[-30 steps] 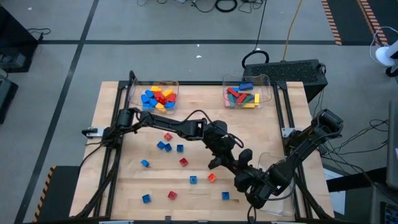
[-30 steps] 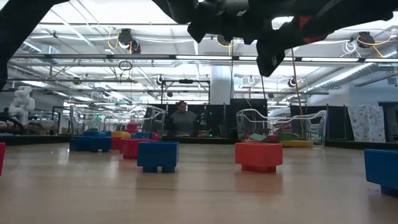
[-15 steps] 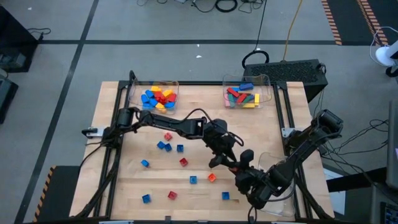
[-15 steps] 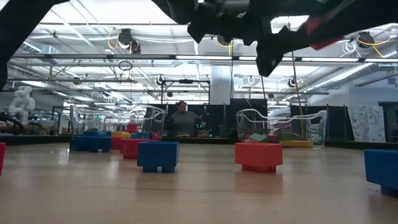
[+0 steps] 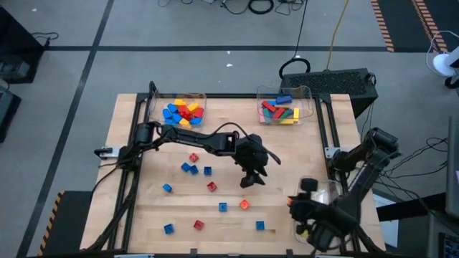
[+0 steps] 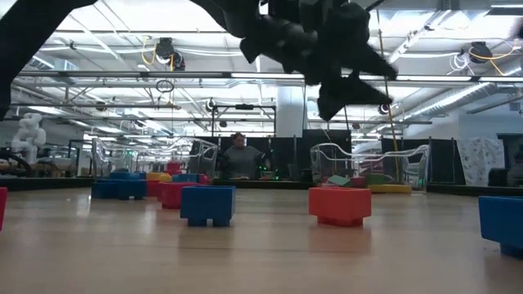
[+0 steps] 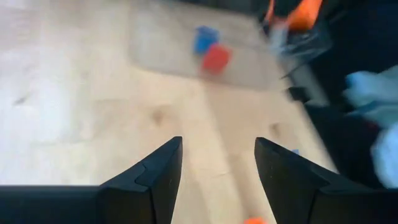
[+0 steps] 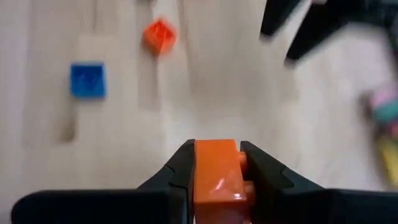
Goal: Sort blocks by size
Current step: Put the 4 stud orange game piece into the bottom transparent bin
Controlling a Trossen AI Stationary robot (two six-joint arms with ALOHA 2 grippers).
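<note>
— Right gripper (image 8: pixel 216 177): what has it got?

— An orange block (image 8: pixel 217 174), pinched between its two dark fingers; the wrist view shows the block filling the gap between them. On the high view that gripper (image 5: pixel 310 215) sits at the near right corner of the table (image 5: pixel 129 122), over a clear tray (image 5: pixel 324 188).

— What lies in front of it?

— Beyond the held block, on the wood, there is a small orange block (image 8: pixel 159 34) and, beside that one, a blue block (image 8: pixel 87 79). Both are well apart from the fingers.

— And the left gripper (image 5: pixel 249 179)?

— It hangs above the middle of the table with its fingers (image 7: pixel 152 180) spread and nothing between them. Just beside it on the near side lies the small orange block (image 5: pixel 244 205), with a red block (image 5: pixel 211 186) and a blue one (image 5: pixel 223 207) near that.

— Where are the rest of the blocks?

— More blue and red ones are scattered on the table away from the left gripper, toward that arm's base. Far across from both grippers stand two clear trays: the left tray (image 5: pixel 179 97) holds small blue, red and yellow pieces, the right tray (image 5: pixel 305 97) holds longer bars.
</note>
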